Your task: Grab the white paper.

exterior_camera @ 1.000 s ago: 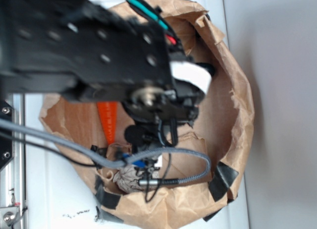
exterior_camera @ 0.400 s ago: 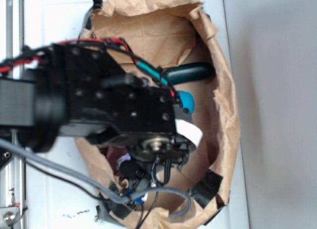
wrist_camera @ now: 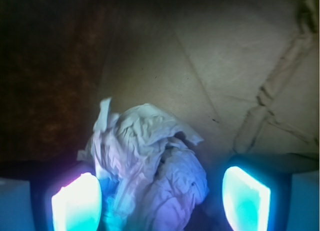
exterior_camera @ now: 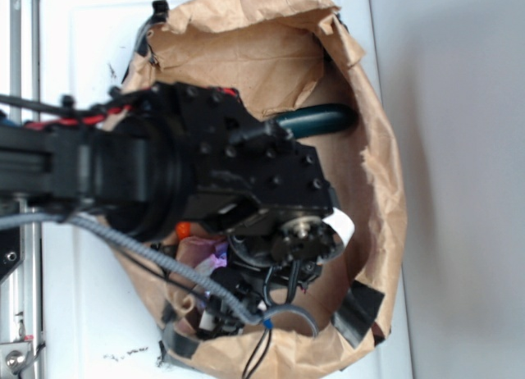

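The white paper (wrist_camera: 150, 166) is a crumpled, wrinkled wad lying on the brown floor of the paper bag (wrist_camera: 210, 56). In the wrist view it sits between my two glowing fingers. My gripper (wrist_camera: 160, 193) is open around it. The left fingertip (wrist_camera: 77, 203) is right against the wad, and a dark gap separates the wad from the right fingertip (wrist_camera: 247, 198). In the exterior view the black arm (exterior_camera: 205, 174) reaches down into the bag and hides the fingers. Only a pinkish-lit patch of the paper (exterior_camera: 201, 252) shows beneath it.
The brown paper bag's torn rim (exterior_camera: 385, 190) rings the arm, patched with black tape (exterior_camera: 357, 309) at the near side. A dark teal handle-like object (exterior_camera: 320, 119) lies inside at the far right. A bit of something orange (exterior_camera: 182, 229) peeks out by the arm.
The arm has swung further down and right into the bag. It now covers the blue ball that showed earlier, and most of the orange object.
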